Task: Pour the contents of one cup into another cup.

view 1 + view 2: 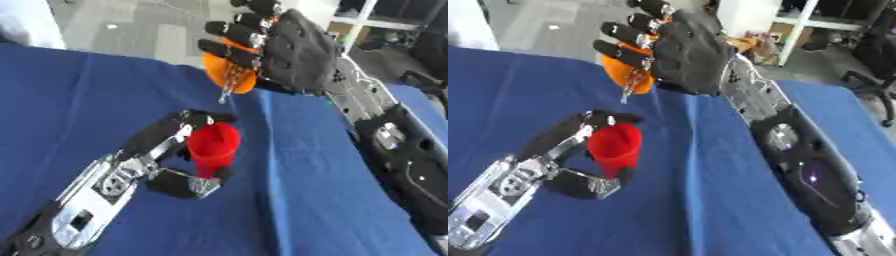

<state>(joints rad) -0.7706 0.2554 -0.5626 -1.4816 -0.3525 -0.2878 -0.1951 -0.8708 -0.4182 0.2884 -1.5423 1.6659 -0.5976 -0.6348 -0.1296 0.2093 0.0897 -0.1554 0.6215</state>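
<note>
Bright, even daylight falls on the blue surface (105, 115) (glare whitens the floor toward 11 o'clock). Shadows are faint, and the whole scene is softly blurred throughout.

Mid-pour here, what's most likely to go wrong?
1. The orange cup in the right robot hand is tipped well above and off to one side of the red cup, so the contents may miss onto the blue cloth.
2. The left robot hand grips the red cup, which looks tilted; a nudge might tip it.
</note>
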